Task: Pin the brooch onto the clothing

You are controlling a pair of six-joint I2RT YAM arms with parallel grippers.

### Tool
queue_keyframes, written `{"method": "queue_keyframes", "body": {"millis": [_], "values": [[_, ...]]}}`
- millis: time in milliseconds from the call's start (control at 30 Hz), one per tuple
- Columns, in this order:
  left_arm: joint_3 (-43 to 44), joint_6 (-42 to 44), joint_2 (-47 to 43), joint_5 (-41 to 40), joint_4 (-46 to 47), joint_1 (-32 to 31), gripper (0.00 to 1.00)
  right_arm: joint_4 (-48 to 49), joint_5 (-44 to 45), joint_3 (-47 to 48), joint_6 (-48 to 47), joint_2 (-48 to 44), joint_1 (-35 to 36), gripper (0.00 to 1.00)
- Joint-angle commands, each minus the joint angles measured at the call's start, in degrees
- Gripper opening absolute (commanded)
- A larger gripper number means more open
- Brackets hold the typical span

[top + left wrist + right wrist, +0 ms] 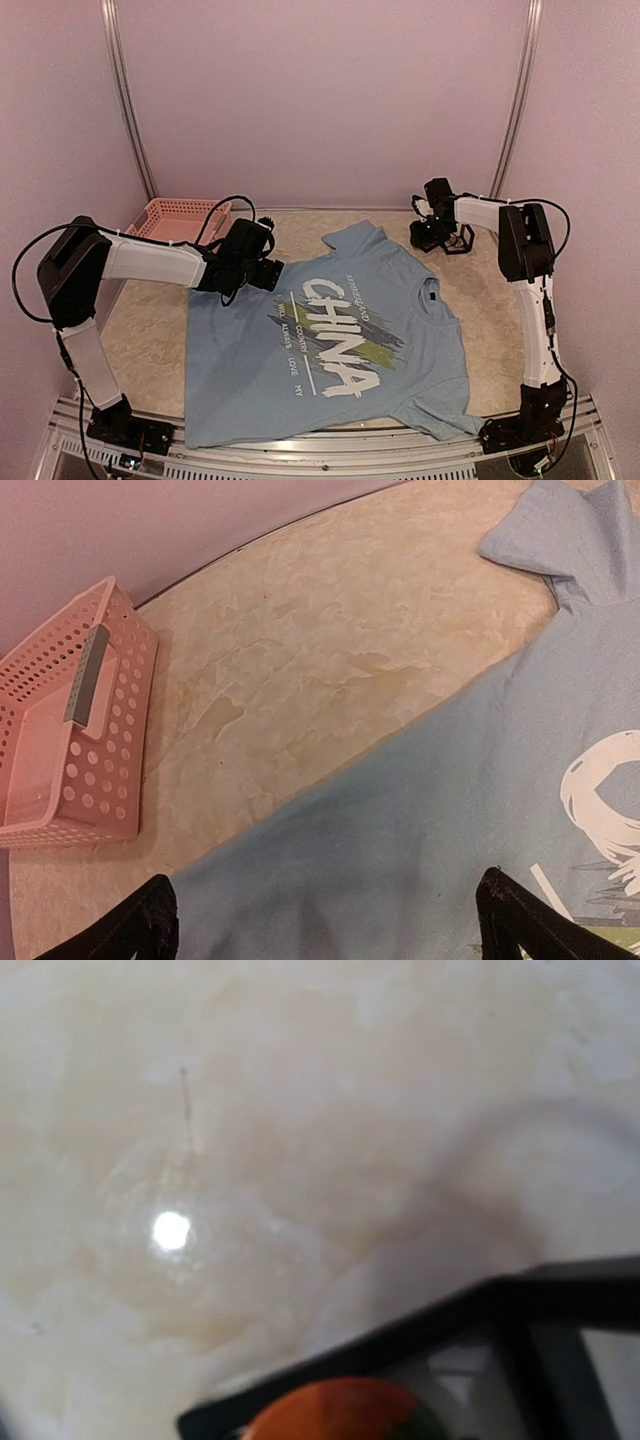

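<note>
No brooch showed on the T-shirt (250,370), which lay flat across the middle of the top view, so the pinning looked not yet begun. At centre left, the left gripper (335,925) hung over the shirt's edge, fingers spread wide, holding nothing. At upper right, the right gripper (440,235) sat over the table (150,330), off the shirt. A blurred orange-red round thing (335,1410), perhaps the brooch, showed low in its wrist view. Whether the fingers gripped it could not be told.
</note>
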Motion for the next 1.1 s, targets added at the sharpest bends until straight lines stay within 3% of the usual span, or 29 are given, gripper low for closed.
{"method": "queue_keyframes", "body": {"millis": [0, 433, 700, 1067], "values": [[-0.59, 0.33, 0.59, 0.07, -0.38, -0.02, 0.99, -1.15, -0.34, -0.99, -0.34, 0.88, -0.88, 0.5], [-0.5, 0.46, 0.65, 0.38, -0.38, -0.04, 0.99, 2.4, -3.34, -4.84, -1.42, -3.11, -0.9, 0.4], [-0.34, 0.6, 0.65, 0.55, -0.38, -0.02, 0.99, 1.44, -4.18, -5.28, -1.49, -4.31, -0.9, 0.38], [-0.32, 0.64, 0.47, 0.72, -0.43, -0.07, 0.99, 1.31, -2.86, -6.86, -0.48, -6.34, -0.81, 0.27]]}}
